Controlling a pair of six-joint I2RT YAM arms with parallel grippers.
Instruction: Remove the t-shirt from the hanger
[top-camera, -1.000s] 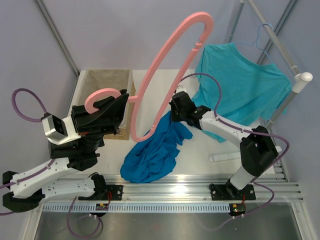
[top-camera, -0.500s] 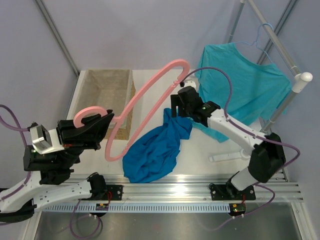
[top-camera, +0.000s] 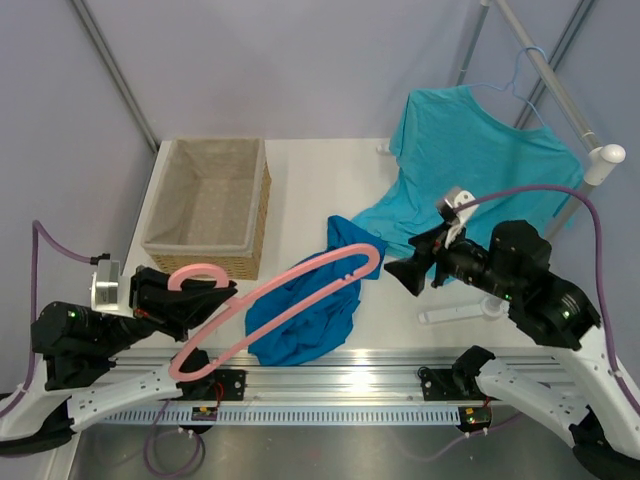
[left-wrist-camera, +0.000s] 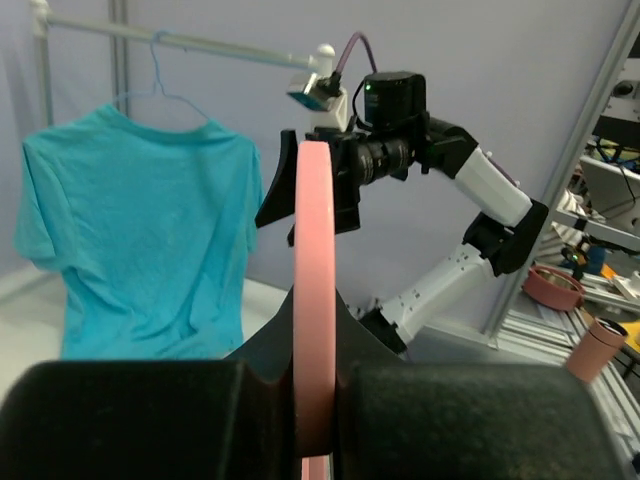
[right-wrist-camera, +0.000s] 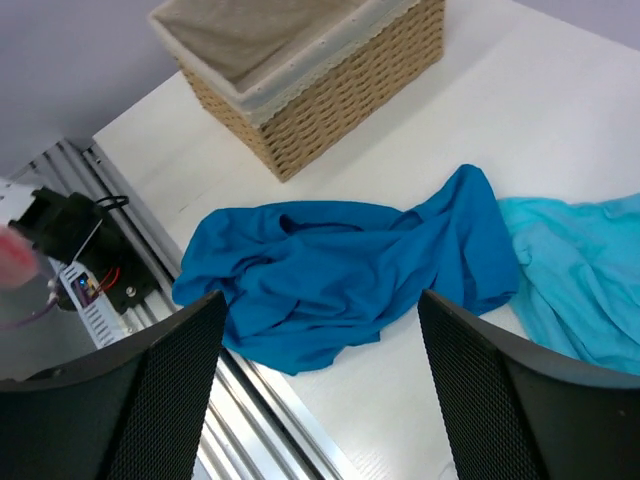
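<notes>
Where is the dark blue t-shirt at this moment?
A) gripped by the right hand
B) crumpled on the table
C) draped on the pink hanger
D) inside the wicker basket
B: the t-shirt lies crumpled on the table, while the left hand holds the bare hanger and the right hand is open, empty.

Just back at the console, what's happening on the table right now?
The left gripper is shut on the hook end of the pink hanger, holding it in the air above the table. The blue t-shirt lies crumpled on the table near the front edge, off the hanger. The right gripper hovers open and empty on the shirt's right.
</notes>
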